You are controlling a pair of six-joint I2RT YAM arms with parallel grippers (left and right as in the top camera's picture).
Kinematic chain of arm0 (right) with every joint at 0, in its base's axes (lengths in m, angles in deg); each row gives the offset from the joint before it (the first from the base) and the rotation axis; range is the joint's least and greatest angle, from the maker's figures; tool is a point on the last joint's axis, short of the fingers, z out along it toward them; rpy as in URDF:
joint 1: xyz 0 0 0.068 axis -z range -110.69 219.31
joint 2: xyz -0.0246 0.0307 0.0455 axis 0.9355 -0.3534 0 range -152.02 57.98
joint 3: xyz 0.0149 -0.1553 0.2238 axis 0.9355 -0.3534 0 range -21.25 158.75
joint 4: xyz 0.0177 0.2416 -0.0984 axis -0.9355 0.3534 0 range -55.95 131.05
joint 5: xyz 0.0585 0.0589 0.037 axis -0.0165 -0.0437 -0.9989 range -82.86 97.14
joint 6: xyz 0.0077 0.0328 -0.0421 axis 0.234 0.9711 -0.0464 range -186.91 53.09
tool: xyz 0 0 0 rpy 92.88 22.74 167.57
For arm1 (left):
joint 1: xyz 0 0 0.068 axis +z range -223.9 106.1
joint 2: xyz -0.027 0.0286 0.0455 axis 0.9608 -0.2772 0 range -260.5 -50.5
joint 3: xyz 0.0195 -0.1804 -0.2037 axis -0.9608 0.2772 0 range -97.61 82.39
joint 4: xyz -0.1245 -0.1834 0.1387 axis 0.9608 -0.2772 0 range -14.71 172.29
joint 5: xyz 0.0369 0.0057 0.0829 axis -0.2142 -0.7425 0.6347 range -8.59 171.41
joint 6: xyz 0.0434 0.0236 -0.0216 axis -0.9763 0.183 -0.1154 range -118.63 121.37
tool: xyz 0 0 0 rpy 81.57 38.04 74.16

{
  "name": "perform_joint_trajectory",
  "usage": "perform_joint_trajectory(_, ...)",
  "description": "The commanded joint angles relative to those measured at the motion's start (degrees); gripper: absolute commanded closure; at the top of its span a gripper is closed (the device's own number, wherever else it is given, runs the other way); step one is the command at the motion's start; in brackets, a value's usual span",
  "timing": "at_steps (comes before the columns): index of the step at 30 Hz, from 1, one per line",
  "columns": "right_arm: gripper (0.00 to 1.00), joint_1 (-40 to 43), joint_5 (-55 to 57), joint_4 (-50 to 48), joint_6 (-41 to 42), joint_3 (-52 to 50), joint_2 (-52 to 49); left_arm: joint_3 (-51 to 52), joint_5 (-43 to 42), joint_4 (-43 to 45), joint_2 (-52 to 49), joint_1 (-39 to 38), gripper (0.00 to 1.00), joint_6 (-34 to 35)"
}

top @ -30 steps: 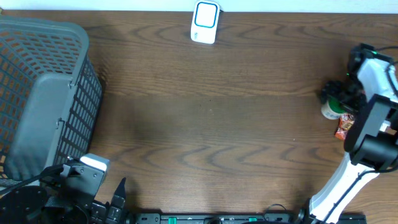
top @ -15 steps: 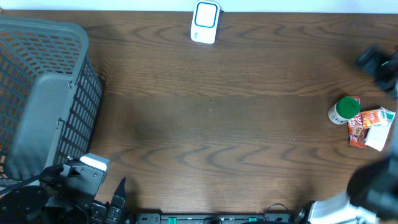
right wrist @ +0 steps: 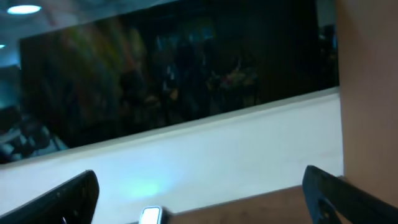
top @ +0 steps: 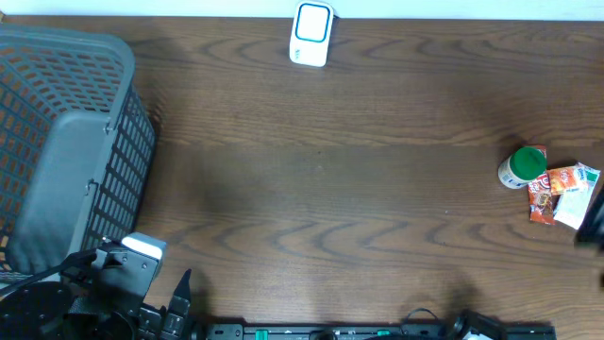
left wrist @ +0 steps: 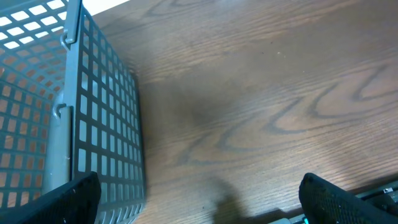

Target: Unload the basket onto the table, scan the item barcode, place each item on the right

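Overhead, right arm [top: 594, 223] blurred, cut off beside snack packets [top: 562, 182]

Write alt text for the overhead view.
A dark wooden table holds a grey plastic mesh basket at left, a small white-and-blue scanner at the far edge, and a green-capped white bottle beside red-and-white snack packets at right.

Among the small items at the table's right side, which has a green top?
The small bottle, leftmost in the group; the packets beside it are red and white.
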Motion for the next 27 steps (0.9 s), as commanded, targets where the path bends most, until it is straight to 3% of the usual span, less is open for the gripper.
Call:
perform_joint_trajectory(1,0.01,-0.07,-1.79,6.25,-1.01,-1.64,1.75,0.20,-0.33,0.02,0.15,0.24,0.01,0.26)
perform_joint_trajectory(4,0.01,-0.09,1.31,15.78,0.13,-1.64,4.37,0.20,-0.33,0.02,0.15,0.24,0.00,0.28)
perform_joint_trajectory(5,0.07,-0.07,4.09,17.62,-0.94,-1.64,4.83,0.20,-0.33,0.02,0.15,0.22,0.01,0.28)
perform_joint_trajectory(6,0.62,-0.07,7.23,19.41,-1.44,-1.64,5.14,0.20,-0.31,0.02,0.15,0.22,0.01,0.26)
perform_joint_trajectory(7,0.80,-0.07,8.72,21.29,-1.40,-1.64,5.38,0.20,-0.33,0.02,0.15,0.22,0.01,0.26)
perform_joint_trajectory(8,0.63,-0.07,8.48,22.53,-0.83,-1.64,5.46,0.20,-0.33,0.02,0.15,0.22,0.01,0.28)
perform_joint_trajectory(9,0.36,-0.07,8.00,23.23,0.31,-1.64,5.44,0.20,-0.33,0.02,0.15,0.24,0.01,0.26)
perform_joint_trajectory(10,0.01,-0.07,8.07,23.06,1.49,-1.81,5.40,0.20,-0.33,0.02,0.17,0.22,0.01,0.26)
perform_joint_trajectory(16,0.01,-1.44,6.67,22.53,2.01,-4.22,5.25,0.20,-0.31,0.02,0.15,0.24,0.01,0.28)
perform_joint_trajectory(22,0.01,-11.47,6.99,17.88,7.69,-5.33,6.01,0.20,-0.33,0.02,0.15,0.22,0.01,0.28)
perform_joint_trajectory(27,0.01,-24.17,13.38,9.35,-0.79,-11.26,11.21,0.20,-0.31,0.02,0.15,0.22,0.01,0.28)
